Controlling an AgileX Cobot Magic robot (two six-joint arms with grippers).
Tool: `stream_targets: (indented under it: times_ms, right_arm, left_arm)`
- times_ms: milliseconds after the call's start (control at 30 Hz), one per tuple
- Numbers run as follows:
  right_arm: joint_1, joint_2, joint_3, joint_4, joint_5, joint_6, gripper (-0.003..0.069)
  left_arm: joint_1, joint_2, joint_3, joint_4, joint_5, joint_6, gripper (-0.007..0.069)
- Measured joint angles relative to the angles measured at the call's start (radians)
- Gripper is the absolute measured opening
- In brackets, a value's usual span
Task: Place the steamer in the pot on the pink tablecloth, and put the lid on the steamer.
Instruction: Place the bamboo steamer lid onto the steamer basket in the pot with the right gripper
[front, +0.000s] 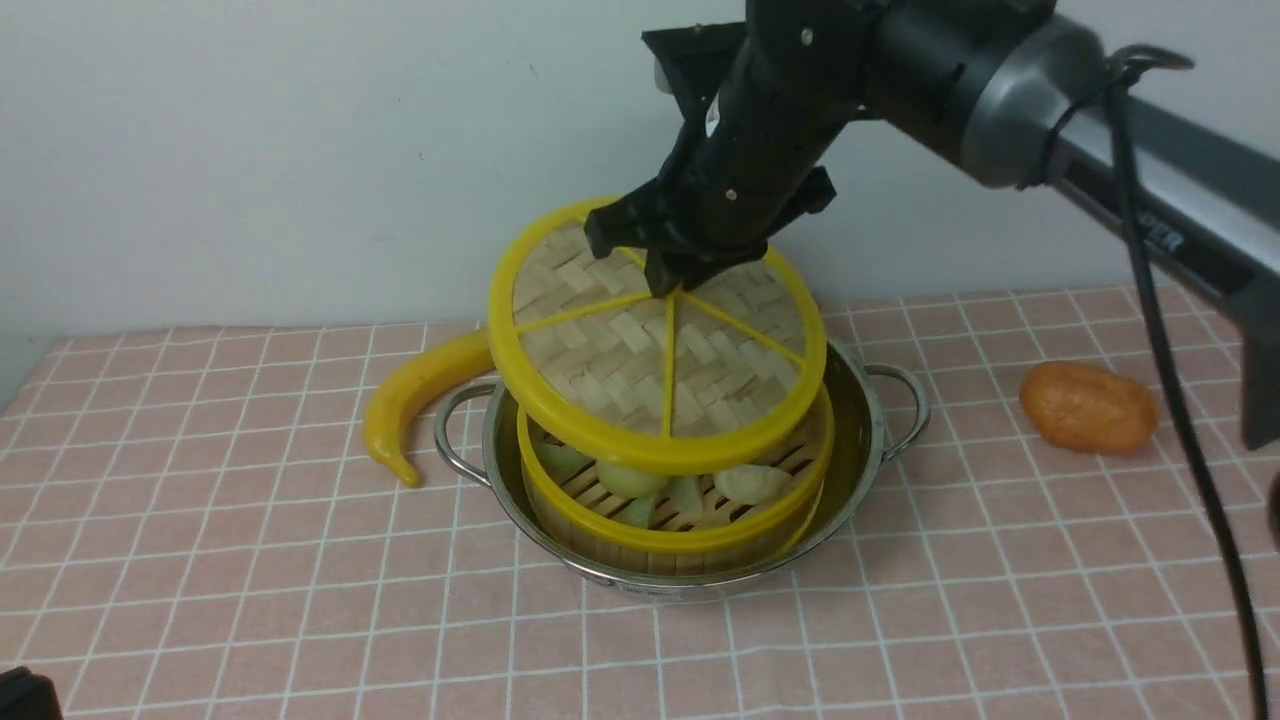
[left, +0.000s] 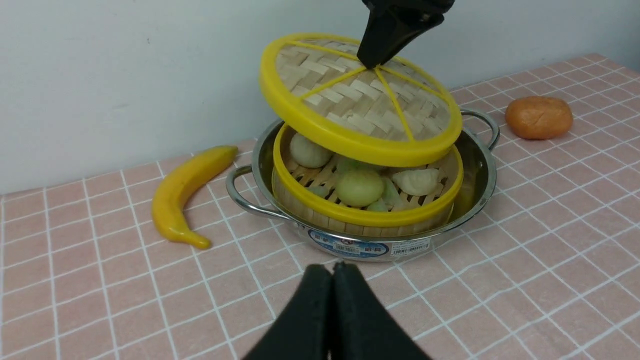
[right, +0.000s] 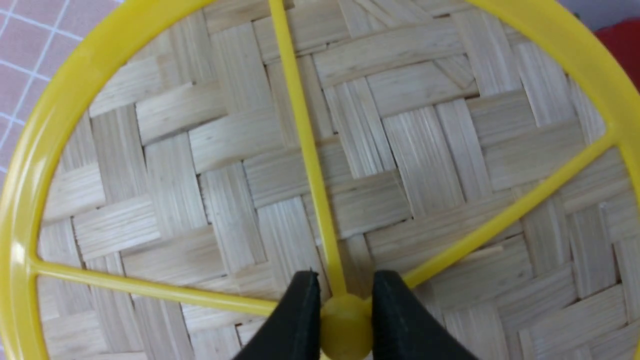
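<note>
Pot (front: 862, 425) first: it sits on the pink cloth (front: 250, 560), mouth up, one wire handle out to the left, the other to the right. The steamer (front: 680, 542) is down inside it, upright and level, with a gap of bare steel around its wall. On its slats lie pale round dumplings (front: 630, 478), several of them bunched toward the near side.

My right claw (front: 668, 282) comes down from above with its fingers narrow, pinching the small yellow hub at the middle of the lid (front: 640, 370). I hold the lid over the steamer, not flat. It tilts, far-left edge high, near-right edge low, woven face turned toward the near side. Being round it has no long way; the spokes fan out from the hub to the rim. The low edge hangs right at the steamer's rim, and I cannot tell whether they touch.

My left claw (left: 332, 272) is pressed shut on nothing, high over the cloth just near of the pot.

A banana (front: 420, 392) lies left of the pot, and an orange lump (front: 1088, 407) lies well off to the right.
</note>
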Motion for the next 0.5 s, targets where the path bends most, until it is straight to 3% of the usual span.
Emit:
stream_targets:
  times_ms: [500]
  right_arm:
    - [0.014,-0.007,0.039,0.006,0.005,0.013,0.0146]
  left_arm:
    - [0.000,0.000,0.000,0.013,0.008,0.000,-0.0008]
